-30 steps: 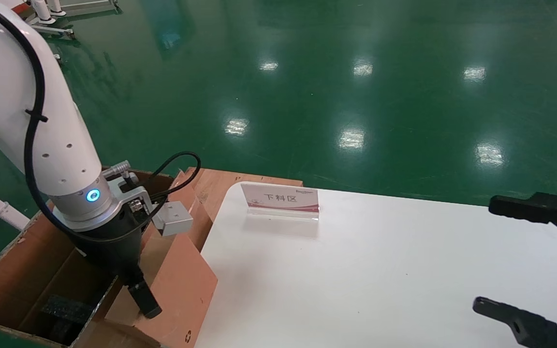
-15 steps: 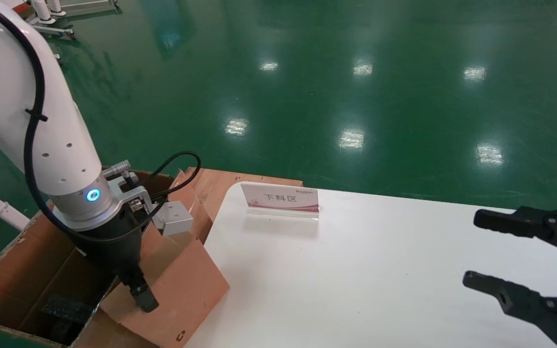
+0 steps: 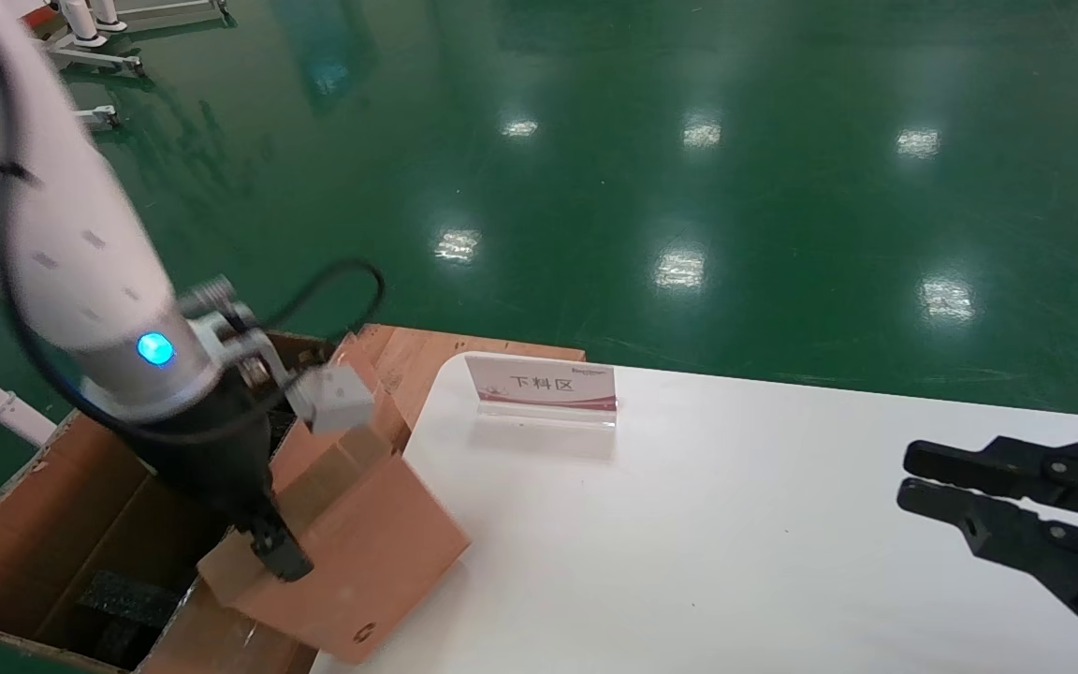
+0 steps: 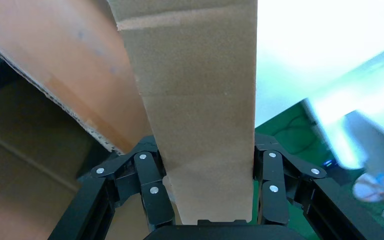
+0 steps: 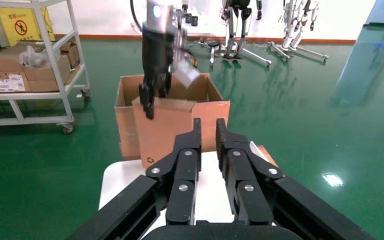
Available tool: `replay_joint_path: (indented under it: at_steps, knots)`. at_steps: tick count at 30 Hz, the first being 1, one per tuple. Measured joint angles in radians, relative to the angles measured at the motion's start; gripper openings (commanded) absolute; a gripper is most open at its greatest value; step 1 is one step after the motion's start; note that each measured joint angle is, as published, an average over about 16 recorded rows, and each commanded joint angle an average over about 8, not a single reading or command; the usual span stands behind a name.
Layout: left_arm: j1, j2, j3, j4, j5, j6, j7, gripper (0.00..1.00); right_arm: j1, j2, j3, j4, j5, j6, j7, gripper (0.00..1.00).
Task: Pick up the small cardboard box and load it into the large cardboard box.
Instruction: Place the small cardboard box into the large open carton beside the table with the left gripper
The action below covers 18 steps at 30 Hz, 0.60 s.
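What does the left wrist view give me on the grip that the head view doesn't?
Only the left wrist view shows both fingers of the left gripper pressed against the two broad faces of the small cardboard box, its narrow tan side facing the camera.

Only the head view shows the white table's sign and the right gripper hovering over the table with fingers nearly together.

Both show the held box beside the large cardboard box, at its table-side wall.
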Motion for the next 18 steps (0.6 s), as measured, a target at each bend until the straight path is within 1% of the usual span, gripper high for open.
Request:
replay_joint_path:
  at_steps: [7, 11, 12, 15, 18]
  knots:
    - [-0.203, -0.031, -0.031, 0.053, -0.02, 0.042, 0.062, 0.0, 0.0, 0.0, 0.0, 0.0, 0.0, 0.0, 0.0, 0.0]
    - [-0.318, -0.03, -0.025, 0.115, -0.011, 0.059, 0.102, 0.0, 0.0, 0.0, -0.001, 0.0, 0.0, 0.0, 0.0, 0.0]
    - [-0.343, -0.028, -0.019, 0.133, -0.006, 0.063, 0.113, 0.0, 0.0, 0.0, -0.001, 0.0, 0.0, 0.0, 0.0, 0.02]
    - [-0.407, -0.018, 0.012, 0.191, 0.014, 0.071, 0.151, 0.0, 0.0, 0.0, -0.001, 0.0, 0.001, 0.0, -0.001, 0.4]
    - [-0.453, -0.004, 0.062, 0.252, 0.037, 0.08, 0.193, 0.0, 0.0, 0.0, -0.001, 0.0, 0.001, 0.0, -0.001, 0.77]
